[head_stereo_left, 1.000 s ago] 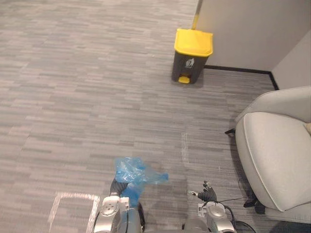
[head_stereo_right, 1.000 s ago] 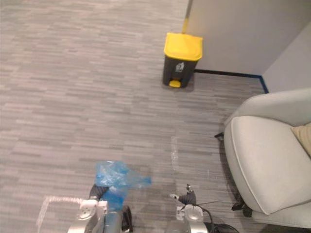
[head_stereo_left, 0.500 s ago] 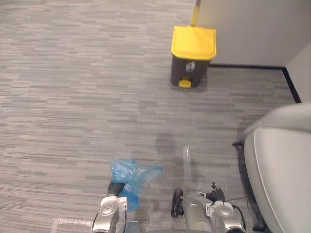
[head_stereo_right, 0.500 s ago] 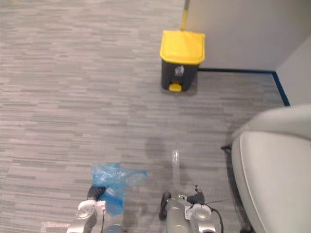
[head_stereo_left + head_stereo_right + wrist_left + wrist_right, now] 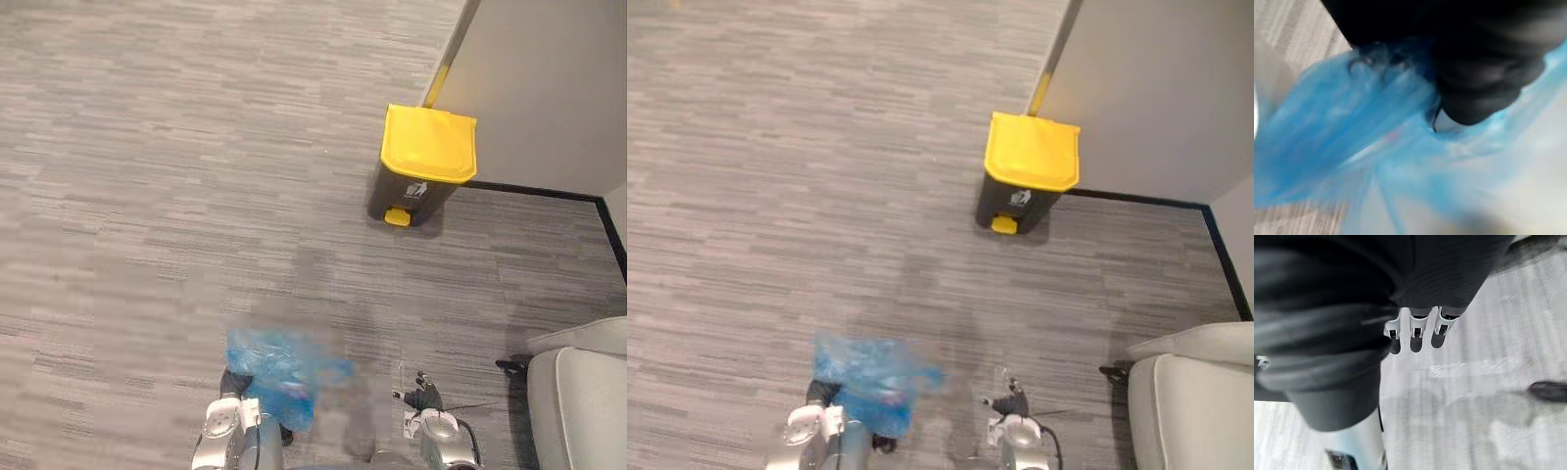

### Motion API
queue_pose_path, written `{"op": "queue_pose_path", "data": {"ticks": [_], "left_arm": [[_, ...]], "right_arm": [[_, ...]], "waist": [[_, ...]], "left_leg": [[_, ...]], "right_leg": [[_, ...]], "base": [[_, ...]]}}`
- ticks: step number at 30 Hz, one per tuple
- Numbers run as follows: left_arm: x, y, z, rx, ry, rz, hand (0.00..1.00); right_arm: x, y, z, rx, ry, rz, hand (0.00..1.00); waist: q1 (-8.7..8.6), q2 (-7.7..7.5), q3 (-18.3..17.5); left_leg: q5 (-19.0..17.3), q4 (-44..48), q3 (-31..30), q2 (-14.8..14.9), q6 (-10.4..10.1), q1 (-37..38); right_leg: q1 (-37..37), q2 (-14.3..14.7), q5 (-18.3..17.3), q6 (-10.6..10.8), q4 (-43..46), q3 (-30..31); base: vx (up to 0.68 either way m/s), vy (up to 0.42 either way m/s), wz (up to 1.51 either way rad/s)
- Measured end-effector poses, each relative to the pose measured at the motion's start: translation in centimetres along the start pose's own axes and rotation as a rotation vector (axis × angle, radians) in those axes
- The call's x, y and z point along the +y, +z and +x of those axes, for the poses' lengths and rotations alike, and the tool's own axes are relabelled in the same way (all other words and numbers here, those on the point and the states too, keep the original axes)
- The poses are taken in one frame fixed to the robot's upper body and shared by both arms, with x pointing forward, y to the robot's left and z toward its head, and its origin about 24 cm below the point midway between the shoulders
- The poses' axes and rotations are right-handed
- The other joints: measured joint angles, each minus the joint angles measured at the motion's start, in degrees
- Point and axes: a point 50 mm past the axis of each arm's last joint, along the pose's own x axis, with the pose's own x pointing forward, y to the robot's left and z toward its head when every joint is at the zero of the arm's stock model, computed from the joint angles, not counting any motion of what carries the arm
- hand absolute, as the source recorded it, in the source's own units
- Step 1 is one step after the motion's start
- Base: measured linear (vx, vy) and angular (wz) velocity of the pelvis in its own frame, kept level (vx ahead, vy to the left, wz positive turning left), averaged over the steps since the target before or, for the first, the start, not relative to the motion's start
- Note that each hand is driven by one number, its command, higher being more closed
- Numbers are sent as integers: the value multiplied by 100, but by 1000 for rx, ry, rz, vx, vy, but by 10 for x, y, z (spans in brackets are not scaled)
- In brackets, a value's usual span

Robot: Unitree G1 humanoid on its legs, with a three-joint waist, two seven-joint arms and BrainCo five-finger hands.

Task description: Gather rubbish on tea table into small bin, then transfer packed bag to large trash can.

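A crumpled blue plastic bag (image 5: 279,367) hangs just above the grey carpet at the bottom of the eye views, with my left hand (image 5: 235,384) shut on its gathered top. In the left wrist view the bag (image 5: 1352,137) bunches against the hand's dark cover (image 5: 1474,58), and its contents are hidden. The large trash can (image 5: 426,162), dark grey with a closed yellow lid and a yellow pedal, stands against the wall ahead and to the right. My right hand (image 5: 423,392) hangs low on the right with relaxed fingers (image 5: 1415,335) that hold nothing.
A pale grey wall (image 5: 549,78) with a black skirting runs behind the can. A light grey armchair (image 5: 588,392) fills the lower right corner. Open carpet lies between me and the can.
The camera has swung: the can now sits further right and lower in view, and the armchair has slid mostly out at the right. The bag swings in my left hand.
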Motion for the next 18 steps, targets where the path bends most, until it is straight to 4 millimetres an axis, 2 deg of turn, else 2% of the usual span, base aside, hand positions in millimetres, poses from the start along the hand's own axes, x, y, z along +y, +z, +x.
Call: {"op": "queue_pose_path", "data": {"ticks": [1,2,3,4,5,6,7,8,9,10,11,13,15,16,17,18], "left_arm": [[1,1,0,-2,2,3,100],[4,2,1,-5,10,12,100],[5,2,1,-6,12,14,100],[7,2,1,-8,15,18,100],[8,4,2,-13,19,22,100],[9,5,3,-14,19,22,100],[8,5,5,-9,19,26,100],[10,2,5,7,20,34,100],[12,0,6,15,24,42,100],[8,-2,9,36,17,39,100],[6,-3,8,43,11,39,100],[5,-6,8,56,8,45,100],[5,-4,9,48,6,46,100],[2,-4,8,45,-4,44,100],[-3,-4,6,35,-15,23,100],[-6,-5,4,34,-21,14,100]], "right_arm": [[1,0,0,0,3,-2,0],[1,-2,-1,5,4,-3,0],[0,-3,-1,8,2,-3,0],[0,-4,-1,9,2,-4,0],[1,0,0,-6,7,-10,0],[1,1,0,-8,7,-13,0],[0,1,0,-6,7,-15,0],[2,2,0,-7,12,-21,0],[2,-1,0,1,13,-22,0],[-6,-4,1,17,-3,-39,0],[-11,-3,4,19,-14,-50,0],[-17,-7,3,33,-35,-37,0],[-20,-11,1,43,-47,-20,0],[-19,-15,-1,50,-44,-24,0],[-16,-15,-2,42,-29,-36,0],[-15,-13,-2,34,-26,-37,0]], "waist": [[-13,13,9],[-29,56,36],[-41,80,50],[-92,117,71],[-162,180,107],[-207,185,110],[-264,175,107],[-309,154,97],[-329,16,43],[-382,171,70],[-314,282,45],[-358,313,48],[-397,321,59],[-390,331,68],[-332,361,83],[-295,364,81]], "left_leg": [[-38,-32,7,0,12,108],[-114,-219,46,-1,-14,484],[-131,-319,61,-1,-27,657],[-145,-514,76,6,-53,915],[-142,-709,78,18,-63,1149],[-138,-781,76,39,-69,1237],[-137,-878,58,84,-72,1372],[-106,-1066,-15,69,-189,1559],[-97,-1155,-118,-26,-300,1648],[-116,-1275,-401,45,-461,1770],[34,-1373,-627,137,-535,1760],[195,-1330,-884,200,-697,1866],[236,-493,-1054,407,-771,1698],[409,608,-1178,616,-943,1338],[724,1990,-1224,924,-903,810],[636,2399,-1194,1001,-853,644]], "right_leg": [[-155,6,-27,-50,312,4],[-566,49,-184,-300,1004,-121],[-703,80,-254,-413,1122,-234],[-959,155,-367,-577,1109,-434],[-1262,278,-471,-690,735,-671],[-1366,351,-494,-734,450,-768],[-1525,507,-420,-804,-215,-886],[-1573,684,65,-851,-1394,-905],[-1524,735,533,-930,-1972,-874],[-1404,874,870,-1315,-2020,-925],[-1388,987,730,-1382,-1989,-935],[-1324,991,371,-1442,-1732,-1036],[-983,1037,119,-1474,-1756,-1204],[-615,1135,38,-1476,-1944,-1259],[-188,1278,-34,-1553,-2218,-1239],[-88,1320,-73,-1594,-2274,-1217]], "base": [[358,63,-24],[275,11,-16],[337,-12,-16],[332,-46,-2],[335,-67,4],[338,-120,16],[351,-168,28],[451,-226,36],[495,-227,40],[474,-219,10],[374,-182,-1],[340,-209,12],[316,-202,38],[273,-146,17],[256,-108,1],[315,-23,-37]]}}
